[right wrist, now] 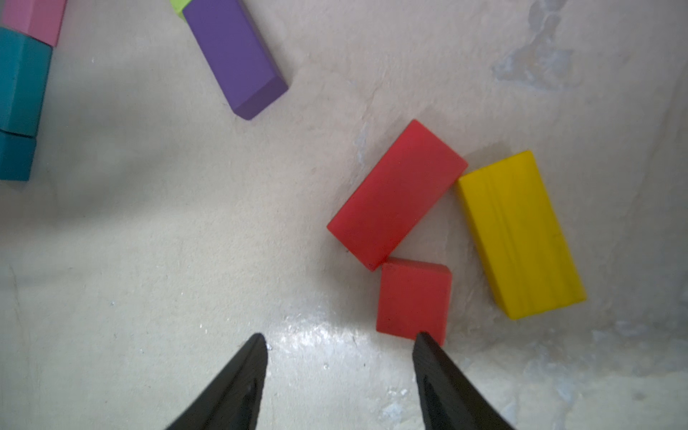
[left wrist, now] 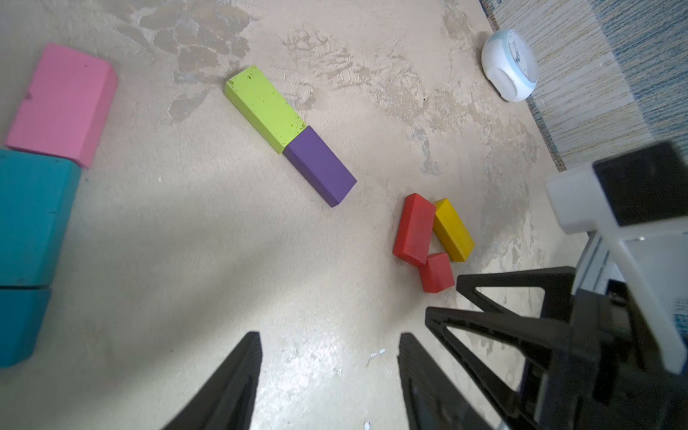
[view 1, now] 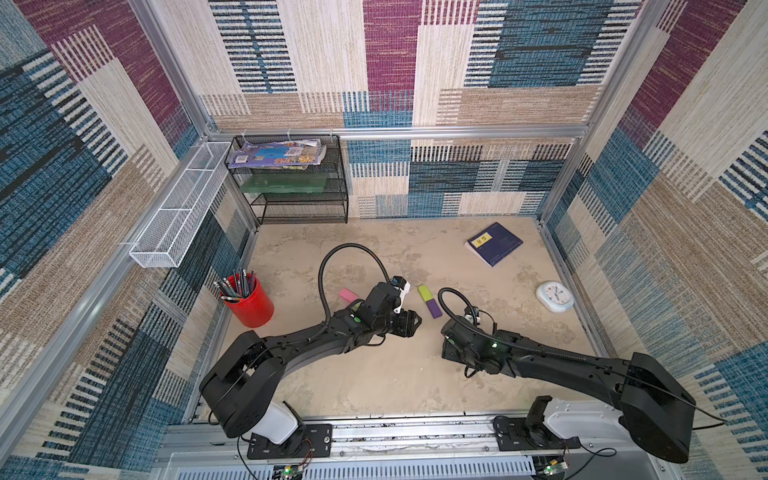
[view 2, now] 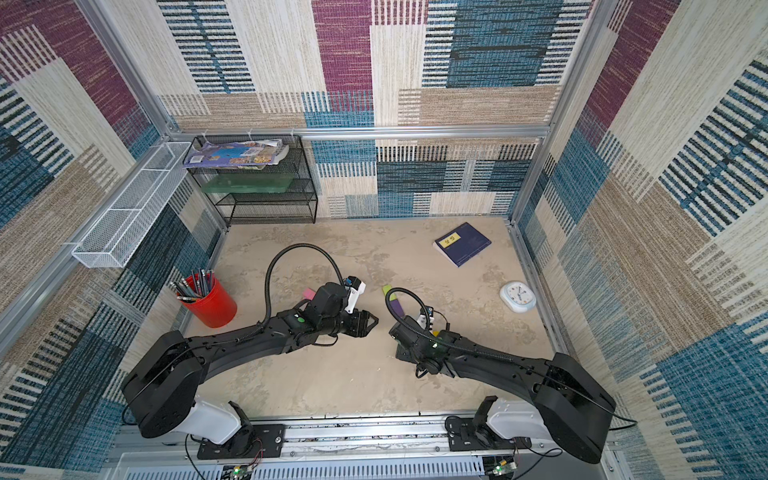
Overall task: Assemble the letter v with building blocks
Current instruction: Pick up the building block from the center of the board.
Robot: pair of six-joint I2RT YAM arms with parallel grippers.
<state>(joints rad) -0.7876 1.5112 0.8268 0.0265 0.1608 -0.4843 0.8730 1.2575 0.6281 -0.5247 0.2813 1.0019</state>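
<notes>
Left gripper (left wrist: 329, 338) parted, empty. Right gripper (right wrist: 340, 338) parted, empty; small red block (right wrist: 413, 299) at one fingertip, contact uncertain; long red block (right wrist: 396, 190) just beyond it.

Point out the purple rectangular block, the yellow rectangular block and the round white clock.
purple rectangular block (left wrist: 321, 164): left wrist view, middle of its top face.
yellow rectangular block (right wrist: 521, 234): right wrist view, middle of its top face.
round white clock (view 1: 555, 295): in a top view, its dial.

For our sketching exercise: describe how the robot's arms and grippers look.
The left arm and right arm are black with white bases; a black ribbed cable loops at each wrist by a white camera mount. The left gripper and right gripper have black tapering fingers.
</notes>
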